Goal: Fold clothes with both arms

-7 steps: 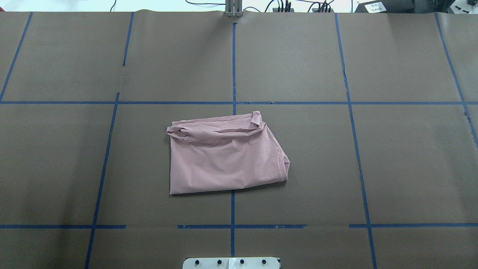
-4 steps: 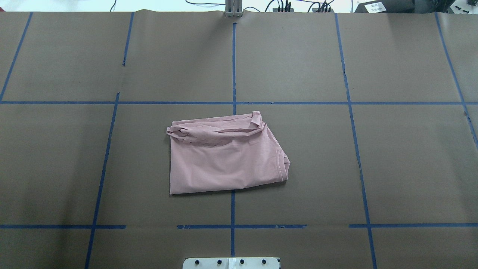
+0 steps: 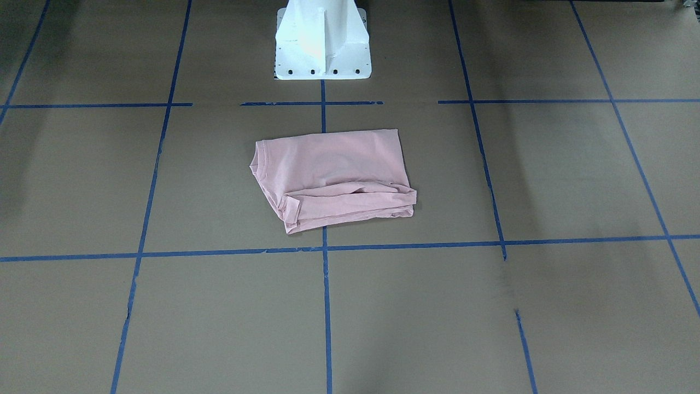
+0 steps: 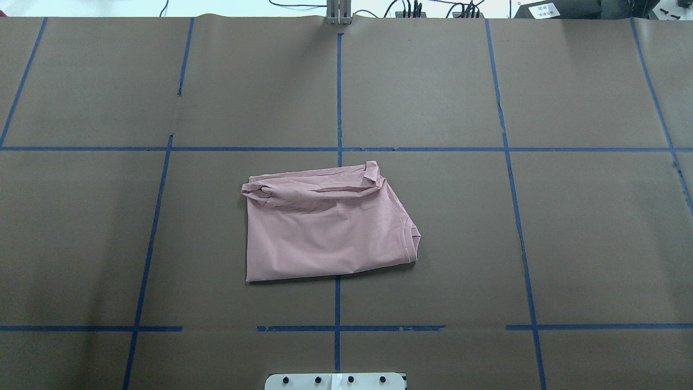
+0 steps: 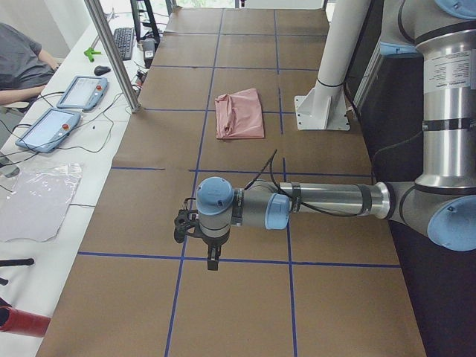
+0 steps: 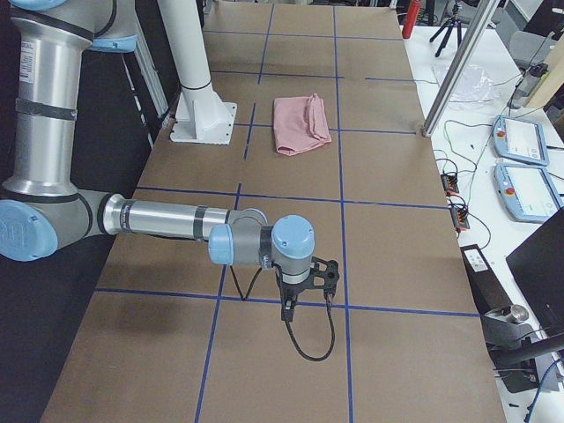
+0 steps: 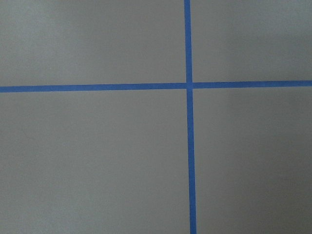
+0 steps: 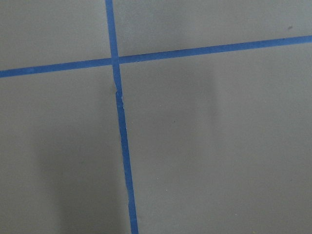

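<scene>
Cotton knit, by the look of it: the shirt is thin, light and limp. I expect it to sag from any pinch and drag on the bench's brown paper rather than move as one slab. In the overhead view it lies near the bench's middle, straddling the centre tape, plain side up and already folded into a rough rectangle. Its 6 o'clock edge is a clean fold and its 9 o'clock edge runs straight. The 12 o'clock edge is a rumpled roll of loose layers, and the ribbed collar pokes out at about 4 o'clock.

If it needs more squaring, I would take hold at the two ends of that 12 o'clock roll, one claw on each, and pinch through every layer. A grab on the top layer alone would likely peel the fold open. The collar is the firmest part, but a pull there would probably skew the whole stack.

Both arms are well apart from the shirt. The left claw hangs pointing down over a tape crossing out toward 9 o'clock, and the right claw does likewise toward 3 o'clock. Only the side cameras show them, so I cannot tell whether their fingers are apart or together. The wrist cameras show only bare paper and tape, and no cloth shows at either claw.
</scene>
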Available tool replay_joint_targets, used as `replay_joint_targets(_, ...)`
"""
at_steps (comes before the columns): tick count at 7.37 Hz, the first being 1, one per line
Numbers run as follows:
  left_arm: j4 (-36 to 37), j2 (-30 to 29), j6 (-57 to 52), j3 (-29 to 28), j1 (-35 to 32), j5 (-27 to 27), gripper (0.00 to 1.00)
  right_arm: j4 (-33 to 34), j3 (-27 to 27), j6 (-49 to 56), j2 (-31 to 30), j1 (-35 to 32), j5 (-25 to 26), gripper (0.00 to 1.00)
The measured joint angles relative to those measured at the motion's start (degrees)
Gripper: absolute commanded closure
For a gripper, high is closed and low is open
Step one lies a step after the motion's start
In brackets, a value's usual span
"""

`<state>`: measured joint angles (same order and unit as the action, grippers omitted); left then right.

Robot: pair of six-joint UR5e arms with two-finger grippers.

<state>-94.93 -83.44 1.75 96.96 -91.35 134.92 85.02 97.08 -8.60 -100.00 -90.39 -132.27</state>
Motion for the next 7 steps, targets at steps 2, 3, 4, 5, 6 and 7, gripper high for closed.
replay_joint_targets(2, 0.0, 0.0, 0.0, 0.1, 0.0, 0.0, 0.0, 0.0, 0.0, -0.1, 0.0, 0.2, 0.0, 0.0)
replay_joint_targets(3, 0.0, 0.0, 0.0, 0.1, 0.0, 0.0, 0.0, 0.0, 0.0, -0.1, 0.0, 0.4, 0.0, 0.0)
replay_joint_targets(4, 0.0, 0.0, 0.0, 0.1, 0.0, 0.0, 0.0, 0.1, 0.0, -0.1, 0.0, 0.8, 0.0, 0.0)
replay_joint_targets(5, 0.0, 0.0, 0.0, 0.1, 0.0, 0.0, 0.0, 0.1, 0.0, -0.2, 0.0, 1.1, 0.0, 0.0)
replay_joint_targets(6, 0.0, 0.0, 0.0, 0.2, 0.0, 0.1, 0.0, 0.1, 0.0, -0.2, 0.0, 1.4, 0.0, 0.0)
replay_joint_targets(7, 0.0, 0.0, 0.0, 0.3, 0.0, 0.1, 0.0, 0.1, 0.0, -0.2, 0.0, 1.6, 0.0, 0.0)
